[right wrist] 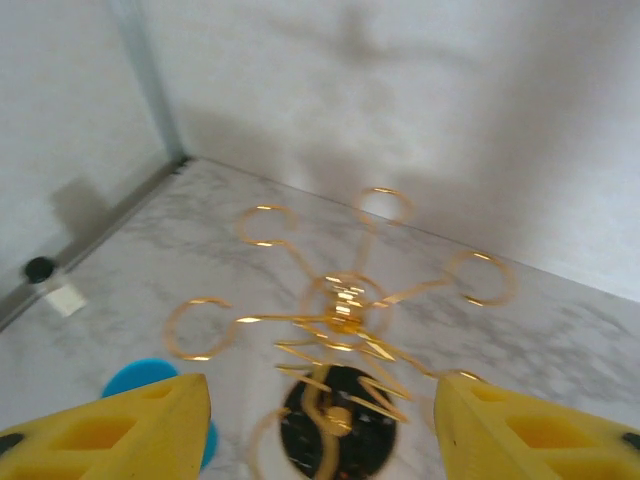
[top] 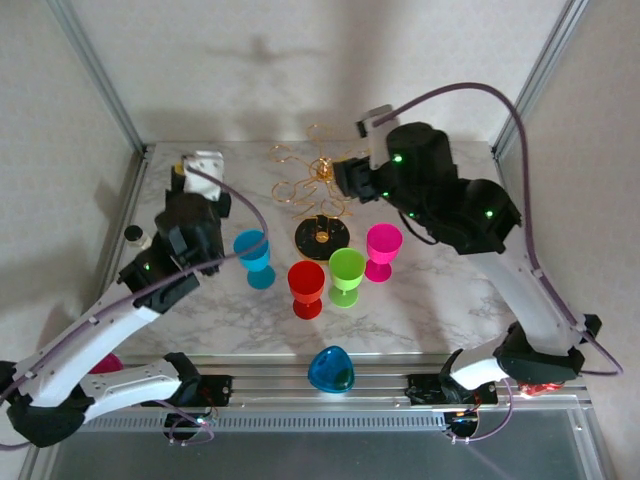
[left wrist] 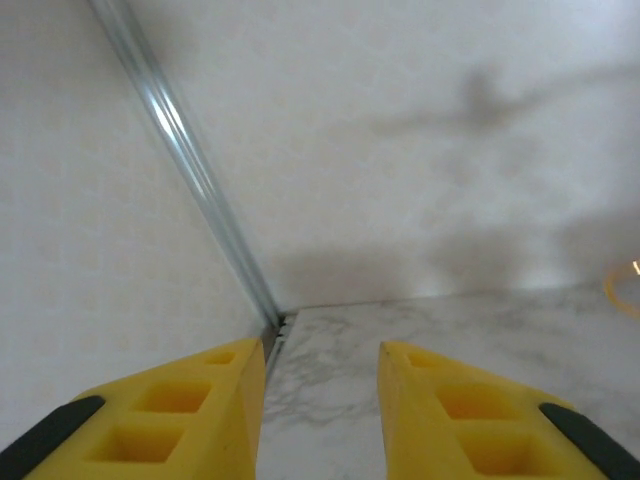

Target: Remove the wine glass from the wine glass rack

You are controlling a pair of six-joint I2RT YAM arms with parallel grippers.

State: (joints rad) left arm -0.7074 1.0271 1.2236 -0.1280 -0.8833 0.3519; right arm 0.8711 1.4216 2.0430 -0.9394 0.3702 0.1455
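Observation:
The wine glass rack (top: 318, 186) is a gold wire stand on a round black base (top: 322, 237) at the table's middle back, and its looped arms hold nothing. Coloured wine glasses stand in front of it: blue (top: 255, 257), red (top: 306, 287), green (top: 347, 275) and magenta (top: 382, 250). My right gripper (right wrist: 320, 385) hovers open well above the rack (right wrist: 345, 315), with nothing gripped. My left gripper (left wrist: 322, 352) is open and empty, left of the blue glass, facing the table's back left corner.
Another blue glass (top: 331, 370) lies on its side at the front rail. A small black-capped object (top: 135, 236) sits at the left edge. Walls and metal posts (top: 100, 75) close in the marble table (top: 430, 300) on three sides.

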